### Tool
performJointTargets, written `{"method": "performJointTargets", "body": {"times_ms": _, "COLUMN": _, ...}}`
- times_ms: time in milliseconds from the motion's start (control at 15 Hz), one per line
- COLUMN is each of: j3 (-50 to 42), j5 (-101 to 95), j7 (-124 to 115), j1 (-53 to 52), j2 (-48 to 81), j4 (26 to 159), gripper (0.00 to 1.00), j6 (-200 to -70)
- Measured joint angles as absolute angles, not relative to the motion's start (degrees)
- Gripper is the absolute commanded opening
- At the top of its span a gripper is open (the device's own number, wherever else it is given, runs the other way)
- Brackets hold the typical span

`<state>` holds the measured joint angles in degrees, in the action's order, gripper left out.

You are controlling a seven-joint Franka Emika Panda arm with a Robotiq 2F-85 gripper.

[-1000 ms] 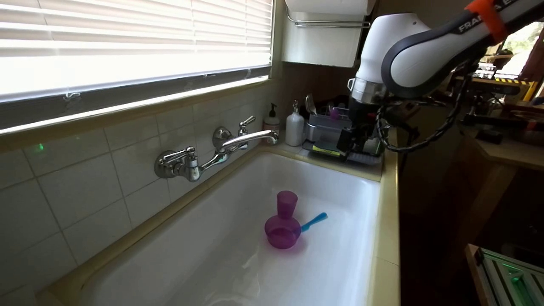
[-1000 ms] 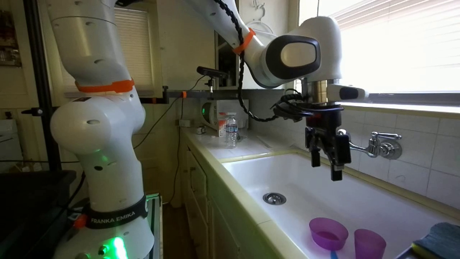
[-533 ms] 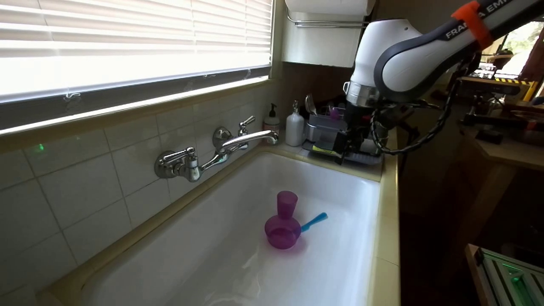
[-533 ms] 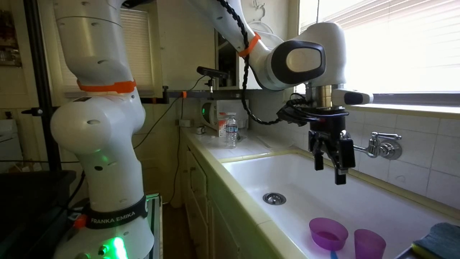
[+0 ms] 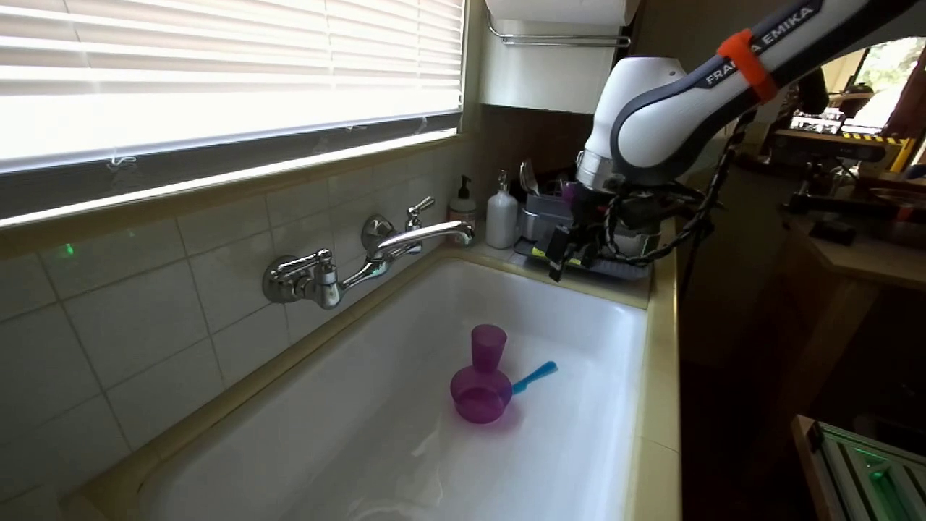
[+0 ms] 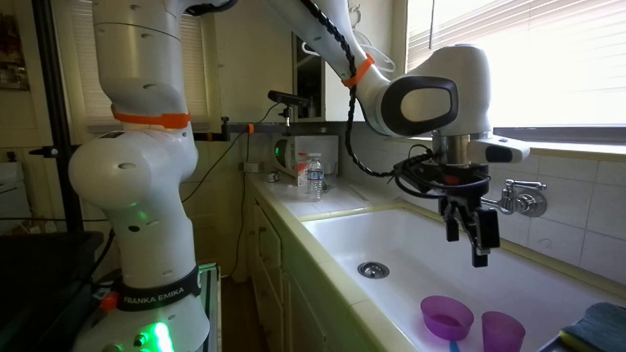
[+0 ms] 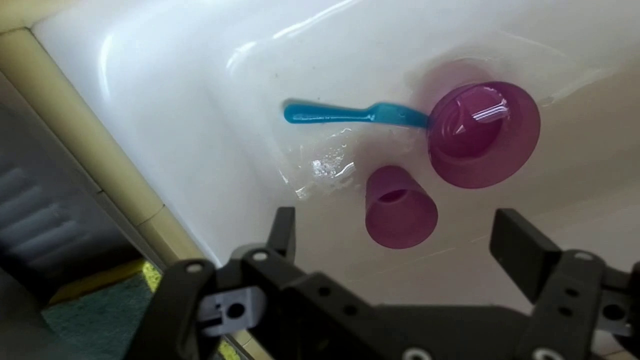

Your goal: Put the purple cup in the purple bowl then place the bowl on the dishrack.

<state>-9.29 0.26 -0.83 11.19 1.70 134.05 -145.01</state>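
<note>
The purple cup stands upright in the sink beside the purple bowl. Both also show in the other views: the cup and bowl, and in the wrist view the cup and bowl. The bowl looks tilted there. My gripper is open and empty, well above the sink; in an exterior view it overlaps the dishrack. In the wrist view the cup lies between the open fingers, farther down. The dishrack is partly cut off there.
A blue knife lies in the sink with its tip at the bowl. A sponge lies at the dishrack. A white soap bottle and faucet stand along the wall. The sink rim is yellow.
My gripper has moved lower and, in the exterior views, toward the wall with the faucet, staying open. The cup, bowl and knife have not moved.
</note>
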Motion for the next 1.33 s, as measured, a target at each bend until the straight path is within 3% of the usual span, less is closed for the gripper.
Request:
{"method": "performJointTargets", "body": {"times_ms": 600, "j3": -5.4, "j5": 14.2, "j7": 15.5, "j1": 13.5, "j2": 16.6, "j4": 125.2, "gripper": 1.0, "j6": -151.9}}
{"method": "performJointTargets", "body": {"times_ms": 1333, "j3": 0.6, "j5": 13.9, "j7": 29.5, "j1": 15.9, "j2": 26.6, "j4": 118.5, "gripper": 1.0, "j6": -154.0}}
